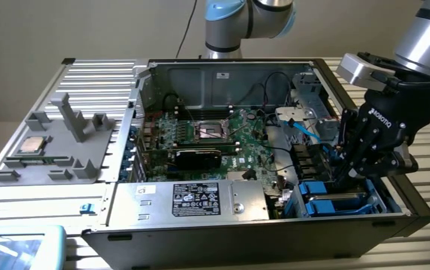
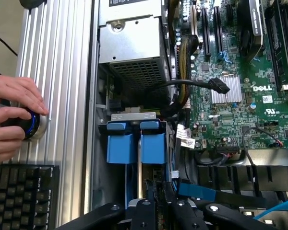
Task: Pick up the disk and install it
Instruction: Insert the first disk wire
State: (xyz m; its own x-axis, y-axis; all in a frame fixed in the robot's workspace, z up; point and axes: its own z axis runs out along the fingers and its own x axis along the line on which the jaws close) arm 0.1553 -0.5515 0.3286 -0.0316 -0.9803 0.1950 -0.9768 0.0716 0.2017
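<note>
In the exterior view, an open computer case [image 1: 200, 233] lies on a ribbed metal counter [image 1: 95, 79], with its motherboard [image 1: 223, 135] exposed. A silver power supply box with a black label [image 1: 192, 199] sits along the near wall. On the exterior view's left, a grey holding fixture [image 1: 57, 163] rests on the counter with a small square CPU chip [image 1: 33, 144] on it. On the exterior view's right, the gripper [image 1: 346, 179] reaches down into the drive bay at the case's corner. The fingers are sunk among blue plastic carriers. The disk [image 1: 324, 187] stands on edge in that bay, directly under the gripper.

In the wrist view, the gripper [image 2: 159, 191] has its dark fingers [image 2: 149, 203] drawn close together, pinching the end of the disk [image 2: 156, 143]. The disk's bright blue carrier runs from the fingers toward the power supply box [image 2: 132, 48]. A second blue carrier [image 2: 120, 143] stands just beside it, parallel, on the side away from the motherboard [image 2: 240, 96]. A thin silver edge shows between the two. A flat blue cable [image 2: 197, 191] lies near the fingers. Outside the case, a person's hand [image 2: 9, 96] rests on a blue-ringed knob [image 2: 32, 125] on the counter [image 2: 57, 72], next to a black keyboard [image 2: 19, 196].
</note>
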